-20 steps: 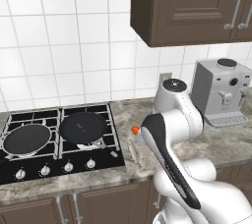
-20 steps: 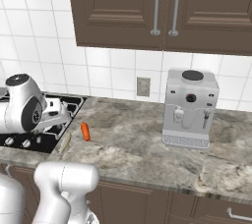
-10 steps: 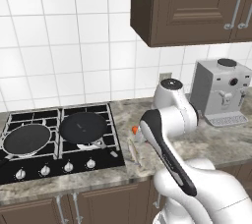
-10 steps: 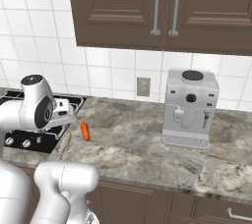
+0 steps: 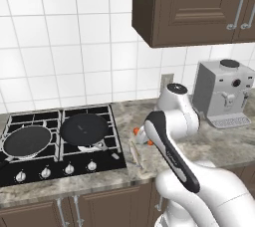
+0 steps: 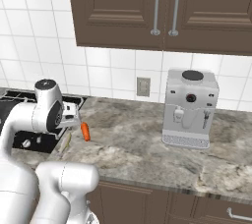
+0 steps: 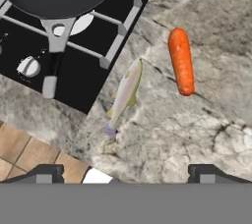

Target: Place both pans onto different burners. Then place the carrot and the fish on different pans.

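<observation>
**Observer:** Where do the fish and carrot lie from the tool?

**Me:** In my hand view the tool (image 7: 126, 174) is spread fully wide and holds nothing. The fish (image 7: 124, 96) lies just ahead at twelve o'clock on the mottled stone desk (image 7: 206, 120), beside the cooktop (image 7: 83, 78) edge, its long axis running from seven to one. The carrot (image 7: 181, 61), smooth, orange and tapered, sits at about one o'clock, apart from the fish.

**Observer:** And the pans?

**Me:** Both matte black pans, the left (image 5: 27, 140) and the right (image 5: 84, 126), sit on separate burners. I judge the fish nearer.
</observation>
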